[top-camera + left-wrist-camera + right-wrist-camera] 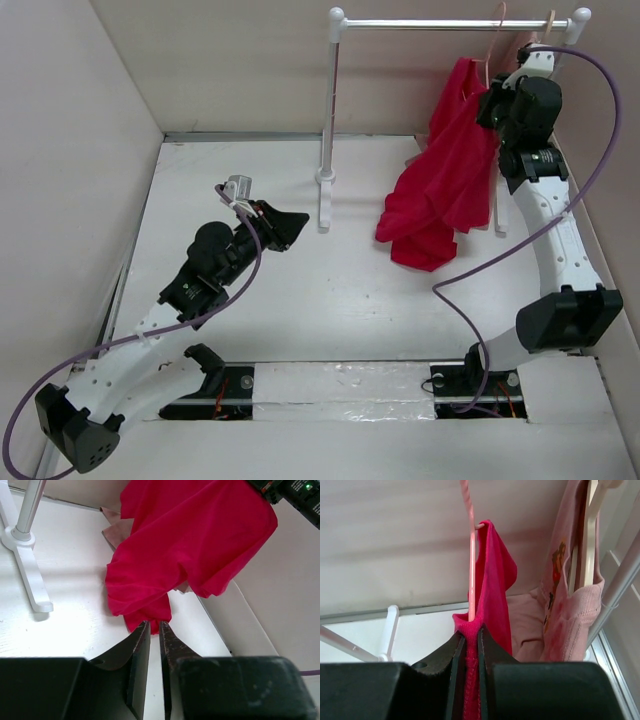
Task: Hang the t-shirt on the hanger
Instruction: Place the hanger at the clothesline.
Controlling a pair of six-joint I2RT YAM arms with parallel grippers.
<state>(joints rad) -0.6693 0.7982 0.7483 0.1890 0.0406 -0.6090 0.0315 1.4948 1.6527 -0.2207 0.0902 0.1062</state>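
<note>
While the white table [330, 300] fills the middle of the overhead view, a white garment rack [328, 110] stands in its upper part. The rack's post is just right of centre and its rail runs along the top edge to the upper right corner.

Below that rail, in the upper right of the overhead view, hangs the t-shirt [445, 180]. It drapes in a bunched crimson mass, and its lowest folds appear to reach the tabletop.

The right arm [545, 220] rises along the right edge of that view and ends at the shirt's upper part. The left arm [200, 275] lies in the lower left, angled toward the centre and well apart from the cloth.

In the right wrist view a dusty pink shirt with a printed graphic [570, 615] hangs on the right side, on a pale hanger [587, 540].

The hanger [471, 555] shows as a thin salmon-pink wire running straight up the middle of that view. A fold of red cloth is looped over it near the top. How much of the wire lies inside the shirt cannot be told.

The right gripper [471, 632], at bottom centre there, is clamped on a pinch of the red cloth exactly where the wire meets it.

The left gripper [155, 625] has its fingers drawn nearly together with only a slit between them, and it holds nothing. Its tips point toward the shirt's lowest fold.
</note>
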